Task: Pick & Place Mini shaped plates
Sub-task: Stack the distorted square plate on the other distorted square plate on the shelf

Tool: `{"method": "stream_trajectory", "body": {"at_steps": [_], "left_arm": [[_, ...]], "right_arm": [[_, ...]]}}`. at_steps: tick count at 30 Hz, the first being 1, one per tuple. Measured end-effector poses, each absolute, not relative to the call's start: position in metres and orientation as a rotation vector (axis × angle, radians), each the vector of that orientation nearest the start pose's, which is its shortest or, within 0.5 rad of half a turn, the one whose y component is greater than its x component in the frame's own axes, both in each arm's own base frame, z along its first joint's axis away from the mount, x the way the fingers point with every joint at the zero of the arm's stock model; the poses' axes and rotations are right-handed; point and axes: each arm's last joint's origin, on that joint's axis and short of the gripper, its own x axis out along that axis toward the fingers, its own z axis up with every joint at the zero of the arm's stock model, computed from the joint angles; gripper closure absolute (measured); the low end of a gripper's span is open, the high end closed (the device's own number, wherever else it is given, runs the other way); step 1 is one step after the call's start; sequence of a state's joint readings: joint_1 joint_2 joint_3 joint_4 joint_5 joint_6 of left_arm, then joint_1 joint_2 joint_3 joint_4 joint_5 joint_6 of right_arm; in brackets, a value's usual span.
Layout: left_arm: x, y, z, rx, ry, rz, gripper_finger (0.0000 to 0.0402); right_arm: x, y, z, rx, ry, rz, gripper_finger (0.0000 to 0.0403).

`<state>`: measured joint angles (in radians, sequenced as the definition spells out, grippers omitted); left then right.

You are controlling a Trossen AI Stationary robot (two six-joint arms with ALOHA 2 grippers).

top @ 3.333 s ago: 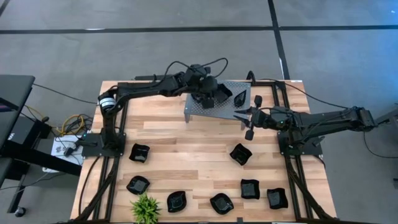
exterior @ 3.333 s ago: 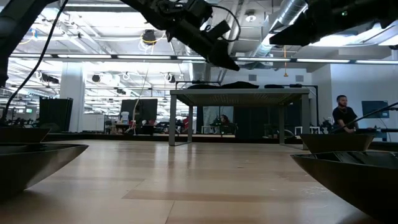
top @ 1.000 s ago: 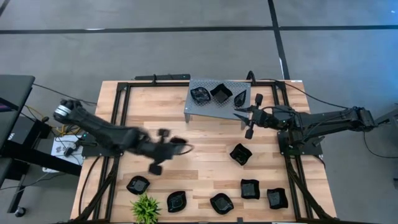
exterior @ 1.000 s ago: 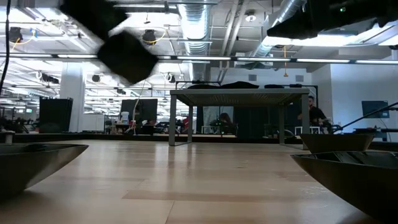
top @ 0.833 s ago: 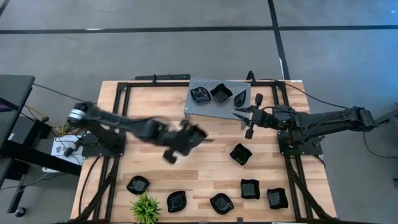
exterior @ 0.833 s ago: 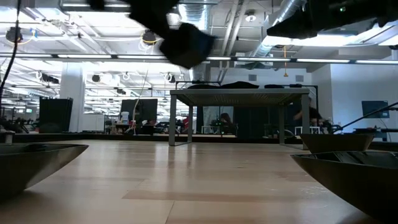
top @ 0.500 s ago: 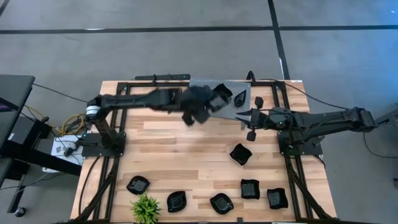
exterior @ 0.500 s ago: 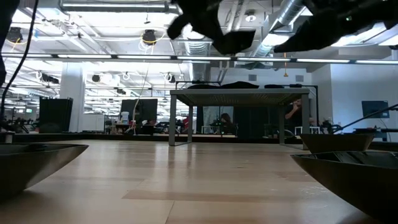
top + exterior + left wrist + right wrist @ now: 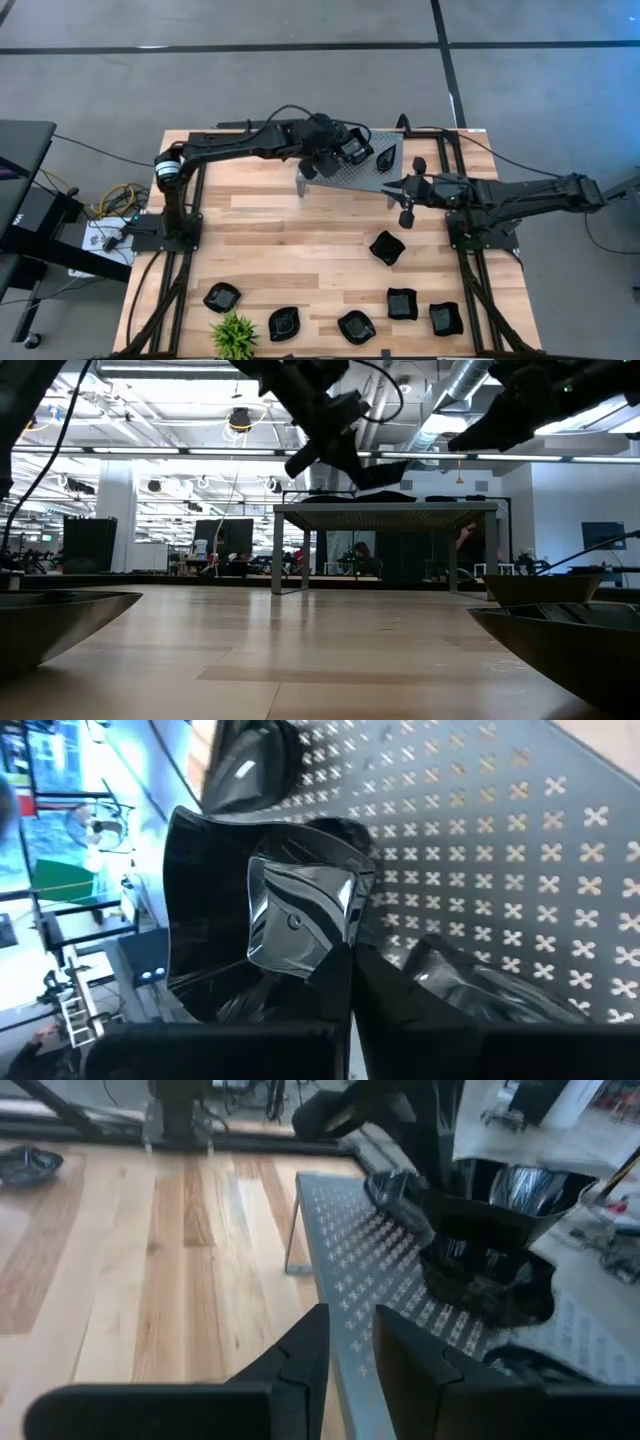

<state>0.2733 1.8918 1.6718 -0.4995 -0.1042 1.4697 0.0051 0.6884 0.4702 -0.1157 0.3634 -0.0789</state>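
My wooden worktop (image 9: 290, 240) stands on grey floor, an open hall behind it. Six mini shaped plates (image 9: 387, 247) lie on the wood beside a green plant (image 9: 233, 334); how many sit on the perforated shelf (image 9: 372, 175) I cannot tell under my arm. My left gripper (image 9: 345, 150) pinches a wavy plate (image 9: 270, 910) above that shelf. My right gripper (image 9: 398, 188), fingers slightly apart, hovers empty beside it.

The right pincer (image 9: 348, 1342) hovers beside the grey perforated shelf (image 9: 385, 1290), where the left pincer (image 9: 440, 1175) holds a black plate (image 9: 500, 1205).
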Motion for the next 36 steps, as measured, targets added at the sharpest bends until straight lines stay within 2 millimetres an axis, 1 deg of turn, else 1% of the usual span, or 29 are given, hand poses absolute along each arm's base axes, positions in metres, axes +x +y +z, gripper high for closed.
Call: {"method": "stream_trajectory", "body": {"at_steps": [2, 6, 11, 17, 19, 21, 23, 26, 28, 30, 33, 36], "left_arm": [[0.413, 0.119, 0.293, 1.323, 0.851, -0.233, 0.0396], [0.413, 0.122, 0.294, 1.312, 0.836, -0.215, 0.0393], [0.415, 0.122, 0.293, 1.237, 0.832, -0.176, 0.038], [0.423, 0.127, 0.281, 1.214, 0.841, -0.143, 0.0342], [0.427, 0.126, 0.281, 1.226, 0.816, -0.109, 0.0326], [0.429, 0.122, 0.283, 1.238, 0.815, -0.097, 0.0311], [0.429, 0.114, 0.289, 1.253, 0.802, -0.066, 0.0298], [0.428, 0.092, 0.303, 1.215, 0.791, 0.013, 0.028], [0.426, 0.074, 0.311, 1.144, 0.77, 0.06, 0.0269], [0.425, 0.056, 0.317, 1.031, 0.729, 0.088, 0.0261], [0.42, 0.032, 0.324, 0.887, 0.696, 0.066, 0.0257], [0.41, 0.013, 0.328, 0.83, 0.721, 0.024, 0.0257]], "right_arm": [[0.158, -0.009, 0.244, -0.139, 0.355, -0.342, 0.0328], [0.16, -0.009, 0.242, -0.143, 0.378, -0.34, 0.0328], [0.16, -0.009, 0.242, -0.136, 0.374, -0.341, 0.0328], [0.16, -0.009, 0.242, -0.122, 0.366, -0.344, 0.0328], [0.161, -0.009, 0.243, -0.123, 0.363, -0.344, 0.0328], [0.161, -0.009, 0.243, -0.123, 0.362, -0.344, 0.0328], [0.16, -0.009, 0.242, -0.124, 0.37, -0.343, 0.0328], [0.16, -0.009, 0.242, -0.125, 0.371, -0.343, 0.0328], [0.16, -0.009, 0.242, -0.124, 0.371, -0.343, 0.0328], [0.16, -0.009, 0.242, -0.11, 0.369, -0.342, 0.0328], [0.161, -0.008, 0.242, -0.044, 0.356, -0.314, 0.0328], [0.161, -0.008, 0.242, 0.01, 0.345, -0.316, 0.0328]]}}
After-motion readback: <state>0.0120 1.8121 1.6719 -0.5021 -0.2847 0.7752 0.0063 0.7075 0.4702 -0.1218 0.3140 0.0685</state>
